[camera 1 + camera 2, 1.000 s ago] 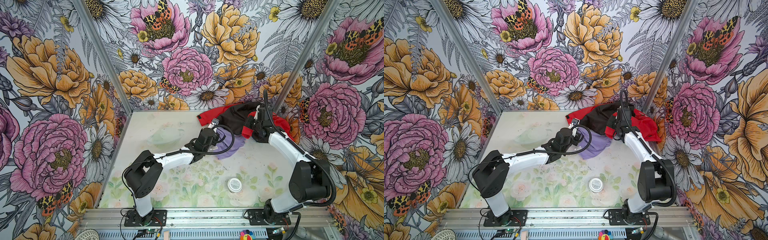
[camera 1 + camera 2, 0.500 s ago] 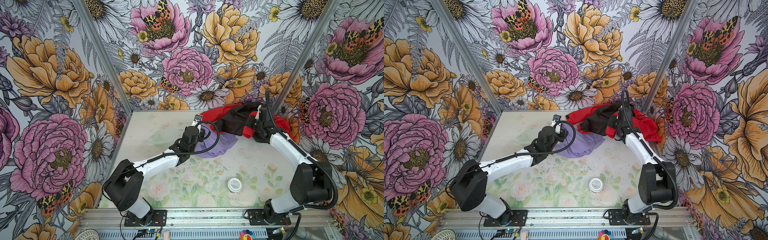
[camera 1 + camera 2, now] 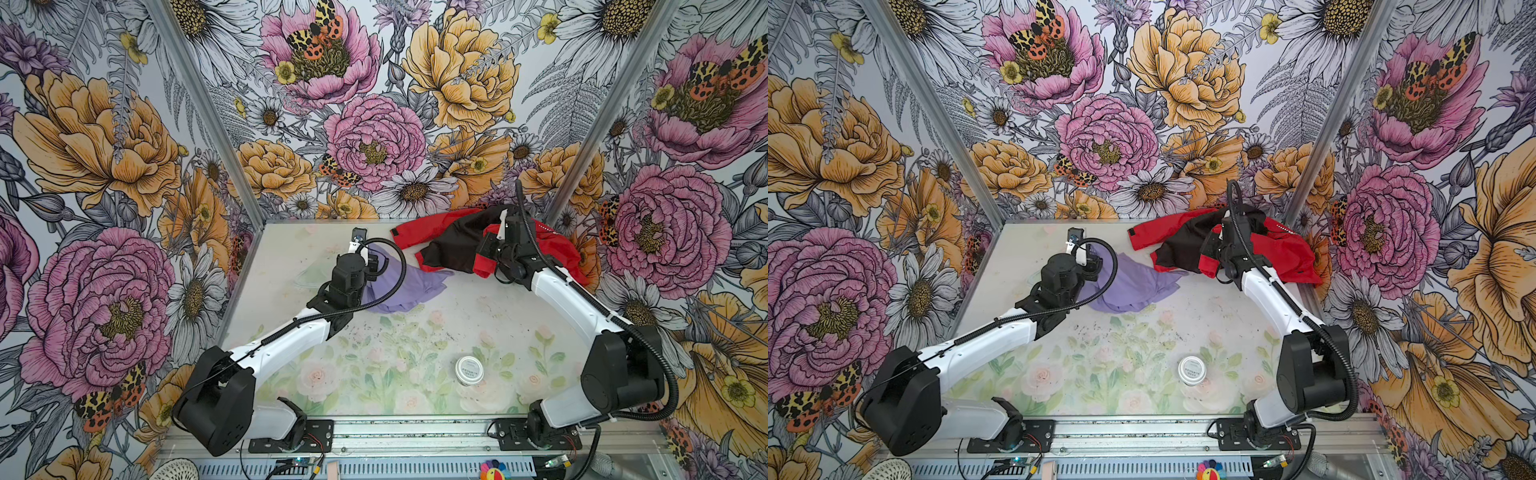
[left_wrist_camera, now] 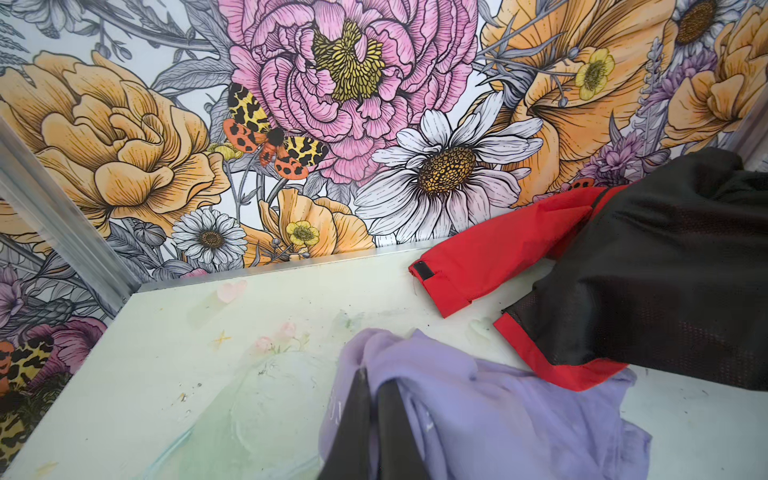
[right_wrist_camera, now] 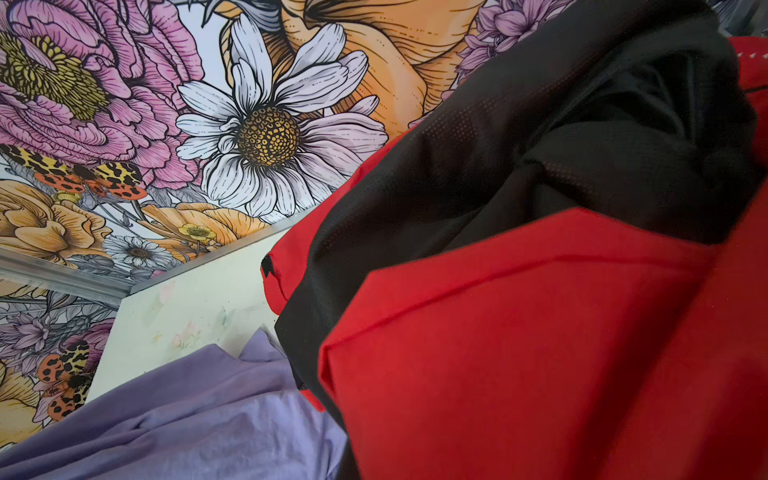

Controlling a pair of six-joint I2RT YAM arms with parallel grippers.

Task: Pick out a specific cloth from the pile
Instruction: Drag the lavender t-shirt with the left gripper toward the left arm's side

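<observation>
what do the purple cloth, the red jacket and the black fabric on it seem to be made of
Purple cloth: soft matte knit, likely cotton jersey; it lies in limp, rounded folds.
Red jacket: smooth woven synthetic, perhaps nylon; crisp creases, faint sheen.
Black fabric: fine mesh, probably polyester; tiny holes show in the right wrist view.

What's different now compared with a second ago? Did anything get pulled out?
The left fingers, shut on the lavender cloth, dragged it leftward, so most of it now lies clear of the red jacket; one corner is still tucked under. The right fingers stayed at the jacket, and the round tin did not move.
</observation>
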